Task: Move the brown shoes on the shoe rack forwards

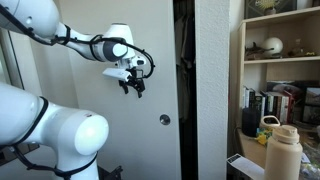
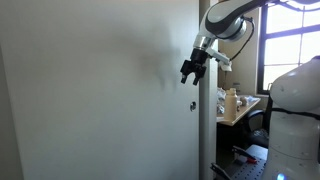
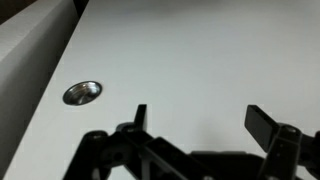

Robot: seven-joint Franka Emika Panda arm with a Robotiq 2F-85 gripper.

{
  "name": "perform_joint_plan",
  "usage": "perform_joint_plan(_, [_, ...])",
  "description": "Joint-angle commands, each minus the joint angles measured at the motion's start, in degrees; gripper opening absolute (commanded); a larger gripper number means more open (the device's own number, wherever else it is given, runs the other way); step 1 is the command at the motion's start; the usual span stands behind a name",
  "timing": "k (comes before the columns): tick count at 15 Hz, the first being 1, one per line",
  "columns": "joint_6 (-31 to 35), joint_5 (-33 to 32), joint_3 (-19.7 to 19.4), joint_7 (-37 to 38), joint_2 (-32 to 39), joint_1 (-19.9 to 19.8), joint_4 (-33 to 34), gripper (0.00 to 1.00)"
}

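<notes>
No brown shoes or shoe rack show in any view. My gripper (image 1: 133,88) hangs in the air in front of a white door (image 1: 110,140), fingers spread and empty. It also shows in an exterior view (image 2: 190,74). In the wrist view my gripper (image 3: 200,118) is open, with nothing between the two black fingers, facing the flat white door surface (image 3: 190,50). A round metal recessed pull (image 3: 82,93) sits in the door to the left of the fingers; it shows in both exterior views (image 1: 165,120) (image 2: 192,104).
A dark gap (image 1: 183,90) runs beside the door edge. A shelf unit (image 1: 280,60) with books and small objects stands beyond it, with a cream bottle (image 1: 283,150) in front. A desk by a window (image 2: 245,105) lies behind the arm.
</notes>
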Motion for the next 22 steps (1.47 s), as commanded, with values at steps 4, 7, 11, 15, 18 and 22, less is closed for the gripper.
perform_joint_plan(4, [-2.69, -5.51, -9.86, -4.84, -8.49, -8.95, 0.18, 1.00])
perform_joint_plan(7, [-2.50, -7.87, -16.41, -11.37, -10.13, -11.50, 0.18, 1.00])
perform_joint_plan(11, [-2.49, -9.81, -24.02, -20.17, -6.73, -11.49, 3.87, 1.00])
perform_joint_plan(15, [-1.23, -9.23, -27.64, -26.55, -2.27, -7.40, 8.03, 1.00])
perform_joint_plan(18, [1.43, -8.83, -28.26, -29.81, 1.61, -3.89, 10.46, 1.00])
perform_joint_plan(22, [5.90, -7.65, -28.97, -33.23, 6.06, 0.28, 12.31, 1.00])
